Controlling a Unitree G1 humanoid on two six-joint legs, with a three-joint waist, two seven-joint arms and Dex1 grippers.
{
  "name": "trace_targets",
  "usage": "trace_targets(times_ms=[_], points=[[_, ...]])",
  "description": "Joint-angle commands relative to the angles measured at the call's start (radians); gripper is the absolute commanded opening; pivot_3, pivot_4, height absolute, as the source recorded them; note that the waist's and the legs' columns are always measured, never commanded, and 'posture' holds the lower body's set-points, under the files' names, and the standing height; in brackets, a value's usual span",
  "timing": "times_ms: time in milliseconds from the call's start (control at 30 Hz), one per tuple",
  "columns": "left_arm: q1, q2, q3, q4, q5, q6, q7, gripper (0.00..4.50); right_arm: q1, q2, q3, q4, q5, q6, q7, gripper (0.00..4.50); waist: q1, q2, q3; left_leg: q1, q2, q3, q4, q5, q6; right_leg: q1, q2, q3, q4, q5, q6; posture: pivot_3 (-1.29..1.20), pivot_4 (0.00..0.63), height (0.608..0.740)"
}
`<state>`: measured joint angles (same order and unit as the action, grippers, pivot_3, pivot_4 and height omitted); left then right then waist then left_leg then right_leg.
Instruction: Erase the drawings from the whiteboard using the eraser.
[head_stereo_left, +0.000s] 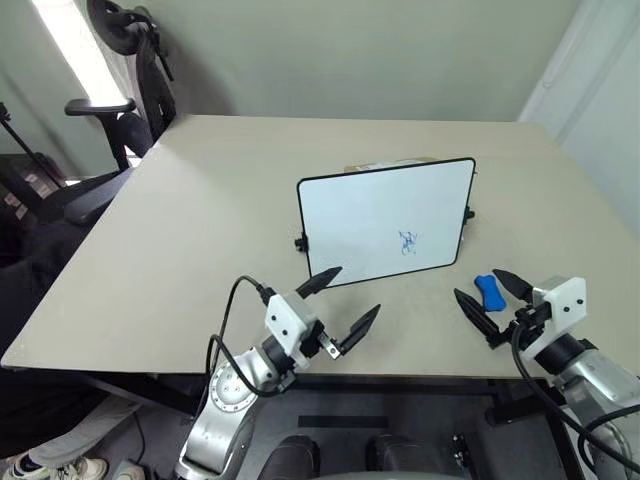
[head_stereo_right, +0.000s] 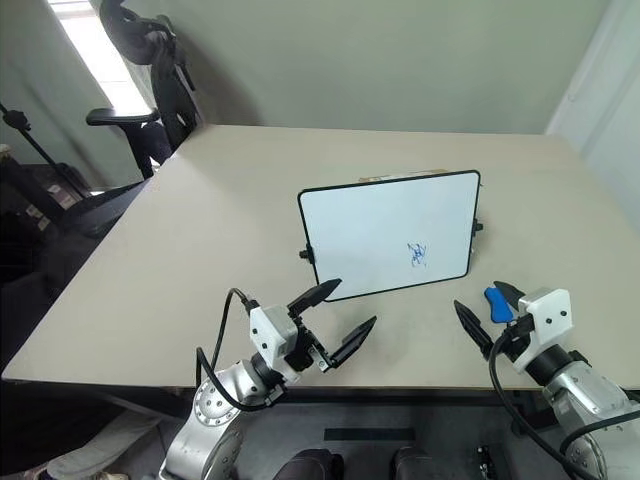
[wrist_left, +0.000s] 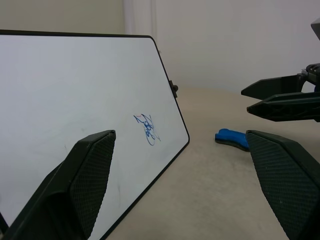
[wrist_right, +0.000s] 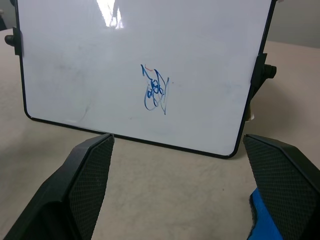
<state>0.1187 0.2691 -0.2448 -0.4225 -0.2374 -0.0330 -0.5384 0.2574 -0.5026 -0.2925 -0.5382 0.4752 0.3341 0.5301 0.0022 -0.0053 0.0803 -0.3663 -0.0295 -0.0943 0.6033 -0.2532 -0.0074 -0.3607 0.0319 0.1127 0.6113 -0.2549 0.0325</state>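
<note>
Beige table (head_stereo_left: 200, 220) is carrying the whiteboard (head_stereo_left: 385, 220), which is standing tilted back near the middle, a small blue scribble (head_stereo_left: 408, 242) sitting low on its right part. From the head views, the eraser (head_stereo_left: 488, 291) is lying on the table just right of the board's lower right corner, apart from it. The left gripper (head_stereo_left: 340, 305) is hovering before the board's lower left corner, jaws spread and holding nothing. The right gripper (head_stereo_left: 492, 296) is hanging with its spread jaws on either side of the eraser, not pinching it.

Left wrist view is showing the board, the scribble (wrist_left: 148, 130), the eraser (wrist_left: 231, 138) and the right gripper beyond.

Right wrist view is facing the board (wrist_right: 100, 65), with the eraser (wrist_right: 260, 215) peeking beside one finger (wrist_right: 285, 185).
</note>
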Motion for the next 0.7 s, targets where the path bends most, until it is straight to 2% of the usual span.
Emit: trace_targets(times_ms=[33,367,700], points=[[0.015,0.007,0.006,-0.079,-0.01,0.004,0.006,4.5,-0.017,0.001,0.006,-0.027,0.006,-0.008,0.003,4.37,-0.001,0.0,0.0,0.0,0.0,0.0,0.0,0.0,0.0,0.0,0.0,0.0,0.0,0.0,0.0,0.0,0.15,0.736],[0.04,0.016,0.01,-0.122,-0.008,0.018,0.018,4.5,-0.01,-0.006,0.005,-0.026,0.012,-0.012,0.011,4.37,0.0,0.0,0.0,0.0,0.0,0.0,0.0,-0.001,0.0,0.0,0.0,0.0,0.0,0.0,0.0,0.0,0.15,0.736],[-0.002,-0.004,0.01,-0.028,-0.014,0.0,0.009,4.5,0.03,-0.016,-0.035,-0.063,0.036,0.027,-0.007,4.37,0.0,0.0,0.0,0.0,0.0,0.0,0.0,-0.001,-0.001,-0.001,0.0,0.0,0.0,0.0,0.0,0.0,0.15,0.736]])
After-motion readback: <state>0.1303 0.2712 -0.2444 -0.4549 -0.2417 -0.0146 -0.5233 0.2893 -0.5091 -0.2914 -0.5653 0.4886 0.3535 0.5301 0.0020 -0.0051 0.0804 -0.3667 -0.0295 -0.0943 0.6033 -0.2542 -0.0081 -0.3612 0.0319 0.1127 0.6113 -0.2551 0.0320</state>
